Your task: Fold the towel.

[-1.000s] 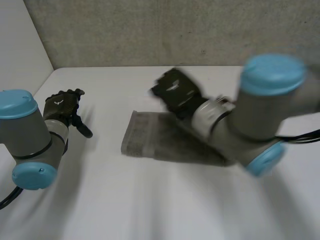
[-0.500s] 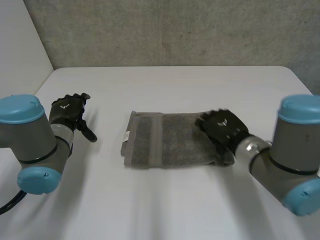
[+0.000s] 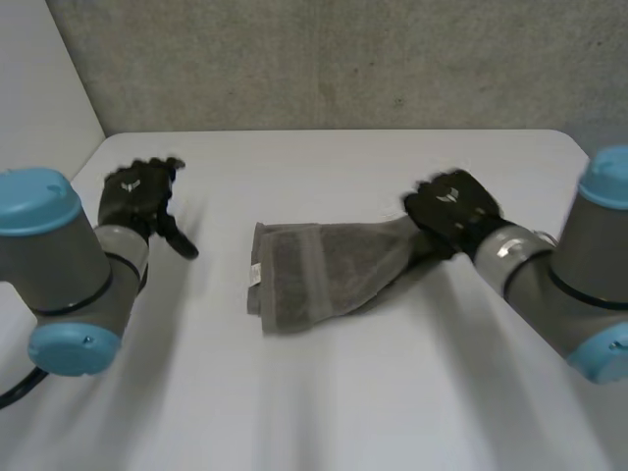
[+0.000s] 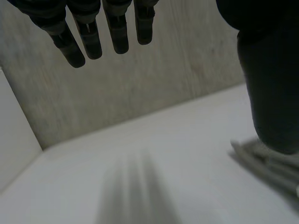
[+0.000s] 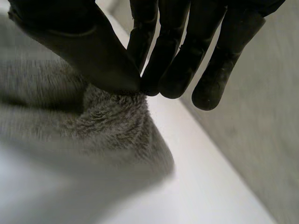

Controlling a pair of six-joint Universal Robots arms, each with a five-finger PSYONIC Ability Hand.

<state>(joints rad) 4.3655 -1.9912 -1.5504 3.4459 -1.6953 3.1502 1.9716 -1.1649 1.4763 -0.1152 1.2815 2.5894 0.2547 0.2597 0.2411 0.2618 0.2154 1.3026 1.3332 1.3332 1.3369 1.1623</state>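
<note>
My right hand point(image 3: 453, 208) pinches the right end of the grey terry towel point(image 3: 314, 280) between thumb and fingers; 0.5 s ago that end lay flat, now it rises off the white table point(image 3: 324, 412), so the fold is starting; my left hand point(image 3: 137, 196) hovers well apart, fingers straight, empty.

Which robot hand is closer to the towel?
The right. The right hand pinches one end of the towel between thumb and fingers, holding that end raised. The left hand hangs open, well apart from the towel's other end.
</note>
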